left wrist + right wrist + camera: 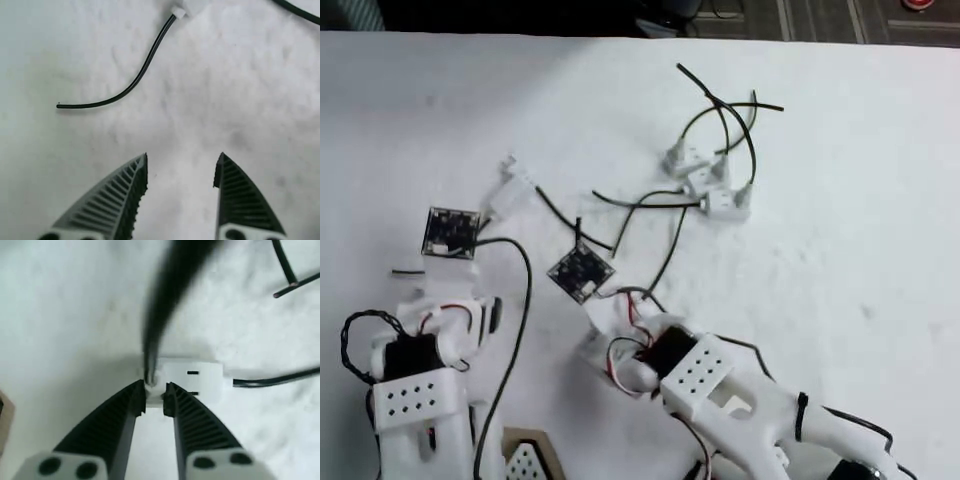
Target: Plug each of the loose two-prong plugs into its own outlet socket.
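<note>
Snugly within the right gripper point(155, 389), a white plug point(154, 396).

The left end effector point(182, 157) hangs spread (ribbed grey fingers point(125, 195) apart) over the white bench point(250, 100), near a curved thin black wire point(135, 82).

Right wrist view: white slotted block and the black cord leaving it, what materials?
Slotted block: likely moulded plastic, matte white, crisp edges and two cut slots. Black cord: probably rubber or PVC sheath, smooth with slight sheen, curving freely.
</note>
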You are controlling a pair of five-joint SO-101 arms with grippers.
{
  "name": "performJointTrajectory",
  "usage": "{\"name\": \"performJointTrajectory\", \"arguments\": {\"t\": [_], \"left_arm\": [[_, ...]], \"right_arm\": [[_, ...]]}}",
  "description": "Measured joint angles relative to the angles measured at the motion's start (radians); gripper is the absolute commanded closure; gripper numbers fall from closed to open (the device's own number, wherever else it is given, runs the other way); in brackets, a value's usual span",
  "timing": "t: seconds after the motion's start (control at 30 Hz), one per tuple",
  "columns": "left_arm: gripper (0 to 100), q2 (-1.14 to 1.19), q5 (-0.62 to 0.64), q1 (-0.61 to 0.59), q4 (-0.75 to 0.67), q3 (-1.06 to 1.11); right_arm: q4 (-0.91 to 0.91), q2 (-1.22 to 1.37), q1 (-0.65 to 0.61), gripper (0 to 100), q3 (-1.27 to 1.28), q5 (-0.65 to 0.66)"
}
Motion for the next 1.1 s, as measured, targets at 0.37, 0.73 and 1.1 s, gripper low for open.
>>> {"name": "performJointTrajectory", "arguments": {"t": [0.37,0.73,1.1], "left_arm": [[77,0.000,0.000,0.000,0.000,0.002],[77,0.000,0.000,0.000,-0.002,0.002],[77,0.000,0.000,0.000,-0.002,0.002]], "right_arm": [[-0.061,0.137,0.002,98.1,-0.002,0.000],[-0.054,0.164,0.069,98.1,-0.040,0.023],[-0.052,0.247,0.425,97.6,-0.374,0.173]]}}
